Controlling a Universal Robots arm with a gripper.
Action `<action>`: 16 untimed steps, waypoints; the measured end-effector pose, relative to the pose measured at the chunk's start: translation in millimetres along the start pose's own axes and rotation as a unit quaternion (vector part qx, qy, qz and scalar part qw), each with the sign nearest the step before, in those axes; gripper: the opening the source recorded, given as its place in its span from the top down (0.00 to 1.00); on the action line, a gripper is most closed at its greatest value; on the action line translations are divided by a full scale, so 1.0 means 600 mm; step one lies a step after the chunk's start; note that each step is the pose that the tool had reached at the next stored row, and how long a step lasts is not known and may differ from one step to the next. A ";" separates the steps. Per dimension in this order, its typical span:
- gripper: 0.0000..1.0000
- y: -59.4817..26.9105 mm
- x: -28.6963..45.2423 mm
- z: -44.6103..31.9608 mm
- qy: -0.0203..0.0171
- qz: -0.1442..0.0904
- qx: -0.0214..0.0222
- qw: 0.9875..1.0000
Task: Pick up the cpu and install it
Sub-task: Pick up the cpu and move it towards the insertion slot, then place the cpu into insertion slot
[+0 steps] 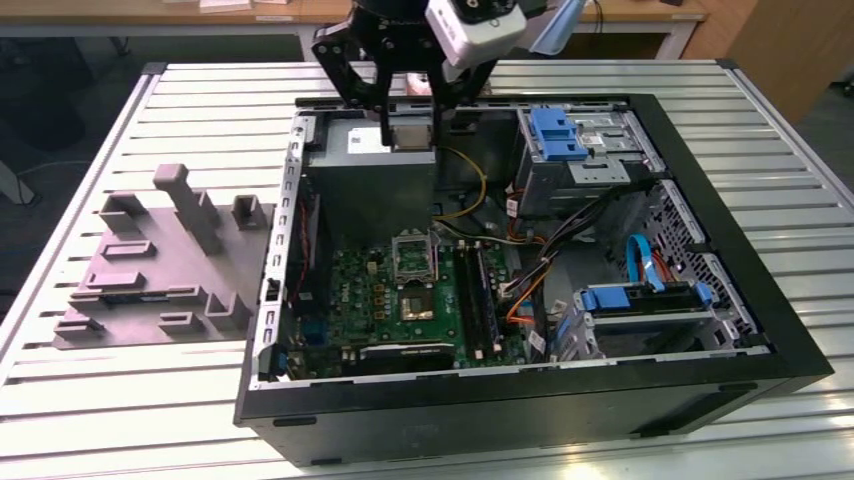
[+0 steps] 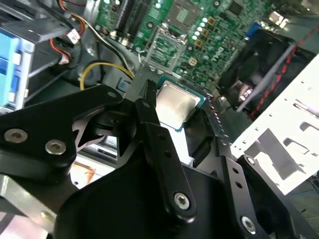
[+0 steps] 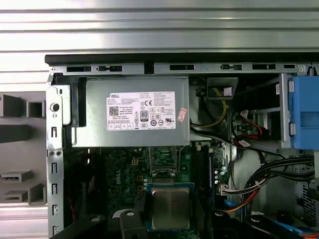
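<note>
The cpu (image 2: 174,105) lies flat, pinched by its edges between the narrowed fingers of the gripper (image 1: 411,135), poised over the grey power supply (image 3: 134,117), while the open socket (image 1: 414,255) sits lower down, past that box's edge, on the motherboard (image 1: 387,300).

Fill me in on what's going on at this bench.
A robot arm is working over an open computer case that lies on a slatted table. Its gripper is shut on the cpu, holding the chip by its edges above the inside of the case. The cpu is not yet in the socket on the green motherboard; it hangs in the air above the board.
</note>
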State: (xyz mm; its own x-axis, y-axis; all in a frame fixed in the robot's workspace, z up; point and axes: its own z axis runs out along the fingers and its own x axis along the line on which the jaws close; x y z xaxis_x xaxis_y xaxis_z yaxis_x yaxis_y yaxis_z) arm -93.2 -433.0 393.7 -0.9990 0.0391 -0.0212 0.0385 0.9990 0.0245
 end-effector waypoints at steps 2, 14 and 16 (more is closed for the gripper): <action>0.53 0.000 -0.003 0.000 0.000 0.000 0.000 1.000; 0.53 0.000 -0.004 0.000 0.000 0.000 0.000 1.000; 0.53 0.000 -0.004 0.001 0.000 0.000 0.000 1.000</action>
State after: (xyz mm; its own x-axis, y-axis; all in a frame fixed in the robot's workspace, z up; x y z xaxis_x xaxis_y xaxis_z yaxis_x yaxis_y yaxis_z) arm -91.0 -432.9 393.2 -0.9990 0.0391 -0.0213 0.0386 0.9990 0.0246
